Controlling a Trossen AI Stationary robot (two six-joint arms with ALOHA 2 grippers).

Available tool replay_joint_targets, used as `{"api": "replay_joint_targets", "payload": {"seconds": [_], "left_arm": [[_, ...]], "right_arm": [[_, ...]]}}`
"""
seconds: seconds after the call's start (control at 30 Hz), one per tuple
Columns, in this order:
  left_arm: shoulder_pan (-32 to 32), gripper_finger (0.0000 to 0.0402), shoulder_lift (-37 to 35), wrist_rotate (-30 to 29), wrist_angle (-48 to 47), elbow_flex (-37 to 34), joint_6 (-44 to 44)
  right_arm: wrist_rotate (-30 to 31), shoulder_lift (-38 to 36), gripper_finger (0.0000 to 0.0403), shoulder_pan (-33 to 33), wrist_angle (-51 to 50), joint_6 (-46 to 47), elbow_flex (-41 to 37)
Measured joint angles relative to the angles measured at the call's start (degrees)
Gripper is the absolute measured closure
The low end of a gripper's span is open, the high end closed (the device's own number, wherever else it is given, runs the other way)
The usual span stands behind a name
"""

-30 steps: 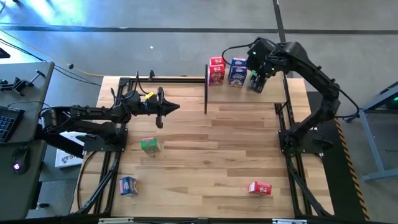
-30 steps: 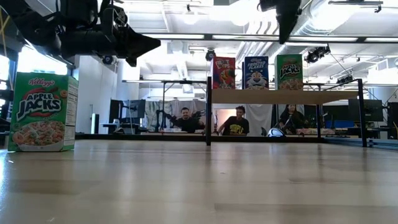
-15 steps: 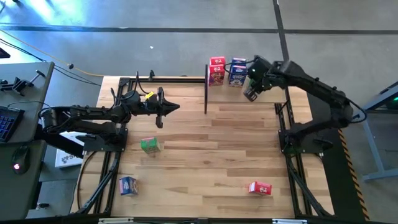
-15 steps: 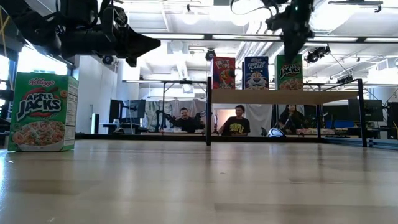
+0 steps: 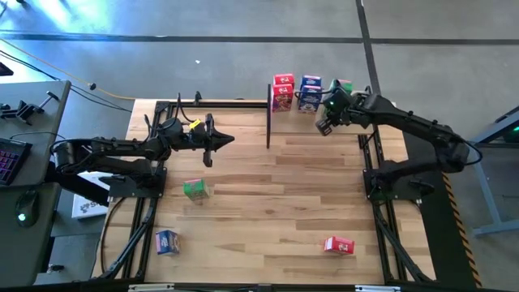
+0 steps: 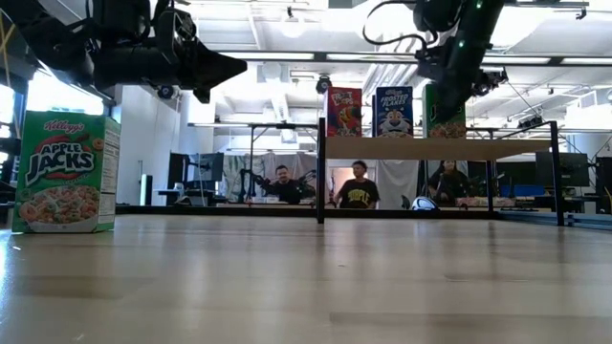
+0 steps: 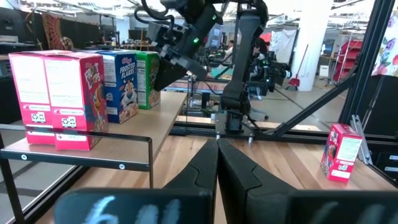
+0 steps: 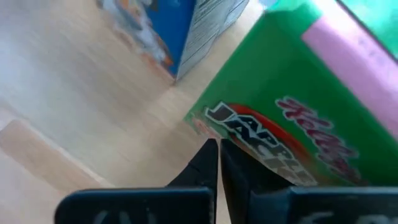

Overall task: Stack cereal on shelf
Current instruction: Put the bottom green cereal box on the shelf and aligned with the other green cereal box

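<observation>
Left gripper (image 5: 212,143): dark, matte fingers pressed together, nothing held, hanging above the plank tabletop (image 5: 276,203). Ahead of its tips and well apart stands the shelf (image 5: 324,115), a pale smooth board on thin black posts.

Loose cardboard boxes on the tabletop: a green box (image 5: 195,190) near the left gripper; a blue box (image 5: 167,241) farther off toward the front edge; a red box (image 5: 339,245) standing far across near the front.

On the shelf, upright in a row: red box (image 6: 344,112), blue box (image 6: 394,111), then a green box (image 6: 446,121) with glossy print.

Right gripper (image 5: 323,126): fingers closed tight, empty, tips just in front of the shelf's green box (image 8: 298,118), apart from it.
</observation>
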Motion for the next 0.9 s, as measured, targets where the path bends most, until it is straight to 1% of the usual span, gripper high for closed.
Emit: {"api": "replay_joint_targets", "payload": {"seconds": [0.17, 0.67, 0.9], "left_arm": [[0.0, 0.0401, 0.0, 0.0, 0.3, 0.0, -0.4], [0.0, 0.0401, 0.0, 0.0, 0.3, 0.0, -0.4], [0.0, 0.0401, 0.0, 0.0, 0.3, 0.0, -0.4]], "right_arm": [[2.6, 0.0, 0.0403, 0.0, 1.4, 1.0, -0.1], [6.9, 0.0, 0.0403, 0.0, 0.9, 3.6, -0.1], [7.4, 0.0, 0.0403, 0.0, 0.8, 3.5, -0.1]]}}
